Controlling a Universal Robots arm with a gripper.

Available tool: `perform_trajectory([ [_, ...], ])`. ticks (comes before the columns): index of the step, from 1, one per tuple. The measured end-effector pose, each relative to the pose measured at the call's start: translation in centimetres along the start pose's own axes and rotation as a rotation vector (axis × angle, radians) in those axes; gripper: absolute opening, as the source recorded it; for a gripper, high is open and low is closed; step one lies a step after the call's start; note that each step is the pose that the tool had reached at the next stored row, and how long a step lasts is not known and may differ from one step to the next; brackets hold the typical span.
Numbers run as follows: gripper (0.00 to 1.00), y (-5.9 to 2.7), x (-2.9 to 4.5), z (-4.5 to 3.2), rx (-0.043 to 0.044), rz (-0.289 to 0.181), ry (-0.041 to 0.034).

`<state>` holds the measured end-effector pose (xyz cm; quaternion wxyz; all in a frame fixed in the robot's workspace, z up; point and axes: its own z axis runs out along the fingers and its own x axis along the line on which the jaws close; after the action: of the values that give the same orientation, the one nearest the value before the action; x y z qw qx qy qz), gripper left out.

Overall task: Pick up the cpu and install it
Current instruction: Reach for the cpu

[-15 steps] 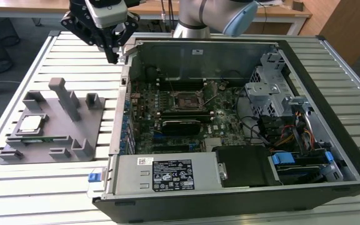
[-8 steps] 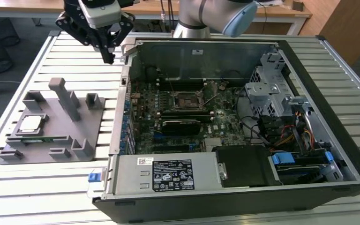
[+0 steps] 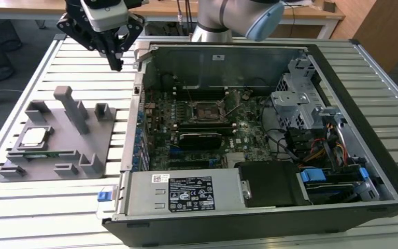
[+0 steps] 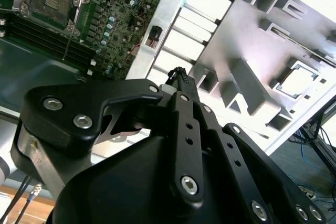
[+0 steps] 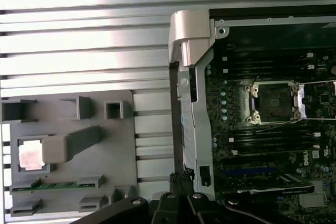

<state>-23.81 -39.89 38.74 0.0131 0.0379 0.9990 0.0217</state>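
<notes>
The gripper (image 3: pixel 118 65) hangs above the slatted metal table (image 3: pixel 54 212), over the strip between the grey plastic fixture (image 3: pixel 102 140) and the open computer case (image 3: pixel 254 223), touching neither. Its fingers are pressed together into a single point and carry nothing; the second wrist view shows the two tips (image 4: pixel 180 73) meeting, and the first wrist view shows them (image 5: pixel 181 178) over the slats just beside the case's wall. The cpu (image 3: pixel 34 136) lies flat in a square recess of the fixture, toward the exterior view's left, well apart from the gripper; both wrist views show its pale top (image 4: pixel 300 80) (image 5: pixel 30 156). A thin green memory stick (image 3: pixel 43 154) lies in a slot just beside it. Inside the case, the socket frame (image 3: pixel 208 110) on the motherboard has a dark centre (image 5: pixel 274 102).
</notes>
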Motion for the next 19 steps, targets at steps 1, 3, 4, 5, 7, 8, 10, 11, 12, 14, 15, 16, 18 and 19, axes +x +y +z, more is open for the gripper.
perform_trajectory([
  [1,0.11,-0.01,0.08,0.0,0.0,0.0,0.0],
  [3,0.11,-0.02,0.24,0.01,0.0,0.0,0.0],
  [4,0.11,-0.02,0.33,0.02,0.0,0.0,0.0],
  [5,0.11,-0.03,0.4,0.02,0.0,0.0,0.0],
  [7,0.11,-0.04,0.56,0.03,0.0,0.0,0.0],
  [8,0.11,-0.05,0.64,0.04,0.0,0.0,0.0],
  [10,0.11,-0.06,0.8,0.04,0.0001,0.0,0.0],
  [11,0.11,-0.07,0.88,0.05,0.0,0.0,0.0],
  [12,0.11,-0.08,0.97,0.06,0.0,0.0,-0.0001],
  [14,0.11,-0.09,1.1,0.06,0.0,0.0,0.0],
  [15,0.11,-0.09,1.16,0.07,0.0,0.0,0.0],
  [16,0.11,-0.1,1.23,0.07,0.0,0.0,0.0],
  [18,0.11,-0.11,1.36,0.08,0.0001,0.0,0.0],
  [19,0.11,-0.11,1.42,0.08,0.0,0.0,0.0],
])
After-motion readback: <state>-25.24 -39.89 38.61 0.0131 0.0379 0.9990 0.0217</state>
